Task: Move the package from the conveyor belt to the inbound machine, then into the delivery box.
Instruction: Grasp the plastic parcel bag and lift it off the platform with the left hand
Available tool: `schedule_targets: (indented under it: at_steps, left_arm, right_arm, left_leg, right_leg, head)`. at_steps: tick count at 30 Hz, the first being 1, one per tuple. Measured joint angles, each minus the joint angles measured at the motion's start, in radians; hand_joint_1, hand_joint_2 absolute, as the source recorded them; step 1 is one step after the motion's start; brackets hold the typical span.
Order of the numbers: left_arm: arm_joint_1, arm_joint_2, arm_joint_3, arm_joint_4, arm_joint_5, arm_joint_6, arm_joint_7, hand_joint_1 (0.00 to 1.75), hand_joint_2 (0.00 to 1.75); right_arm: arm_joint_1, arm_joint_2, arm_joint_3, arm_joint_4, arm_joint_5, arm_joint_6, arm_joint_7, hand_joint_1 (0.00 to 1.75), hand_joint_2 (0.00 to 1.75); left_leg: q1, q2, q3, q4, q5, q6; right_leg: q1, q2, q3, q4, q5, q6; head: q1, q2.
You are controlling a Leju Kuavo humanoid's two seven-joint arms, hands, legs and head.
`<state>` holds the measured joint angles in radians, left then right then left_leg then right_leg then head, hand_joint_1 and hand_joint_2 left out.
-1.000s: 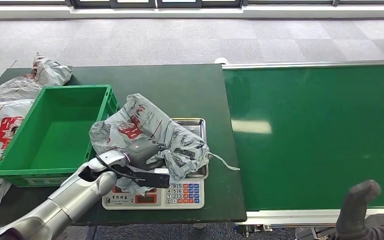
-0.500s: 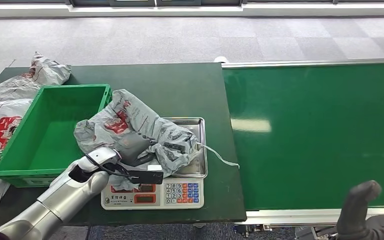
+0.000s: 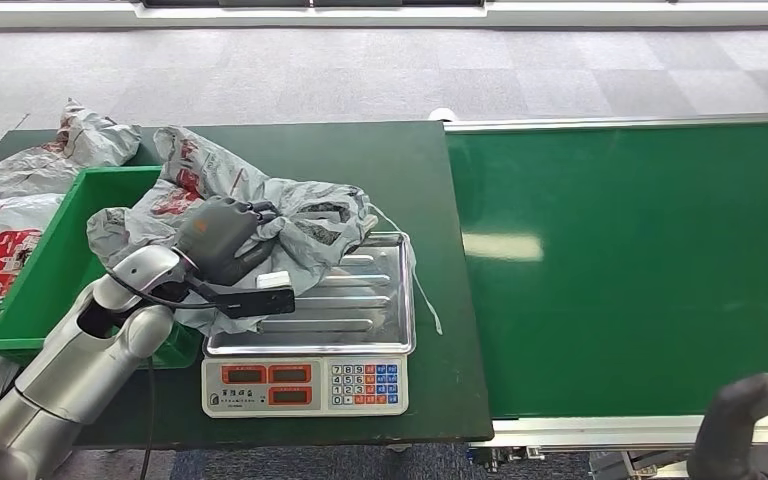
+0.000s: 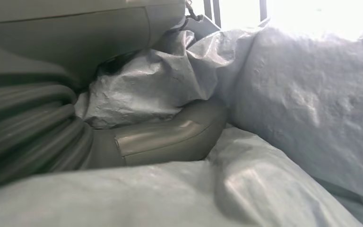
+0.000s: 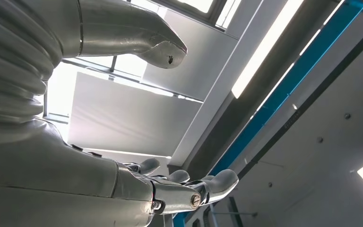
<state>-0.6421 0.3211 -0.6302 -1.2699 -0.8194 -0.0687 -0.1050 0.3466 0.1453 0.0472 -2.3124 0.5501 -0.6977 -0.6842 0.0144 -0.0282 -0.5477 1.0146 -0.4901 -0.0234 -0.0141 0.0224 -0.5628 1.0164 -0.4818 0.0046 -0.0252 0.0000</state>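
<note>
Head view: my left hand (image 3: 222,235) grips package (image 3: 260,215), grey bag with red print, held over gap between scale (image 3: 310,385) pan and green box (image 3: 35,290), one end over box corner. Long axis runs from box side toward scale pan, thin strip trailing off pan edge. Left wrist view adds close detail: thumb (image 4: 170,137) pressed into crumpled plastic, bag folds all around. Left arm bent, reaching forward. Right hand (image 5: 170,189) near belt (image 3: 640,260) edge, fingers apart, holding nothing.
</note>
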Motion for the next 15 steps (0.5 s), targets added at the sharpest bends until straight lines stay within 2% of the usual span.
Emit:
schedule_targets:
  at_steps: [3, 6, 10, 12, 15]
  left_arm:
    - [-0.027, 0.025, 0.033, -0.062, -0.021, 0.082, 0.018, 1.75, 1.75]
    - [-0.094, 0.068, 0.1, -0.147, -0.022, 0.111, 0.033, 1.75, 1.75]
    - [-0.174, 0.168, 0.22, -0.251, -0.003, 0.148, 0.061, 1.75, 1.75]
    - [-0.172, 0.229, 0.299, -0.285, 0.005, 0.168, 0.071, 1.75, 1.75]
    - [-0.094, 0.281, 0.417, -0.292, -0.044, 0.217, 0.069, 1.75, 1.75]
  right_arm:
    - [0.01, 0.003, -0.002, -0.009, -0.003, 0.0, -0.009, 0.0, 1.75]
    - [0.023, 0.004, -0.011, -0.017, -0.009, 0.0, -0.013, 0.0, 1.75]
    - [0.044, 0.004, -0.023, -0.026, -0.016, 0.0, -0.013, 0.0, 1.75]
    - [0.054, 0.004, -0.03, -0.031, -0.015, 0.0, -0.013, 0.0, 1.75]
    - [0.066, 0.005, -0.035, -0.038, -0.006, 0.0, -0.013, 0.0, 1.75]
  left_leg:
    - [0.001, 0.0, -0.003, 0.0, 0.001, -0.001]
    - [0.002, 0.001, -0.005, 0.0, 0.002, -0.001]
    - [0.003, 0.005, -0.006, -0.001, 0.001, -0.002]
    - [0.003, 0.009, -0.004, -0.001, 0.0, -0.003]
    - [0.003, 0.01, -0.002, -0.002, -0.001, -0.004]
  right_leg:
    - [0.001, 0.0, -0.003, 0.0, 0.001, -0.001]
    - [0.002, 0.001, -0.005, 0.001, 0.002, -0.002]
    - [0.003, 0.006, -0.007, 0.002, 0.002, -0.002]
    - [0.003, 0.011, -0.008, 0.002, 0.002, -0.003]
    - [0.003, 0.012, -0.008, 0.002, 0.0, -0.004]
  head:
    - [0.0, 0.0]
    - [0.0, 0.0]
    - [0.0, 0.0]
    - [0.0, 0.0]
    - [0.0, 0.0]
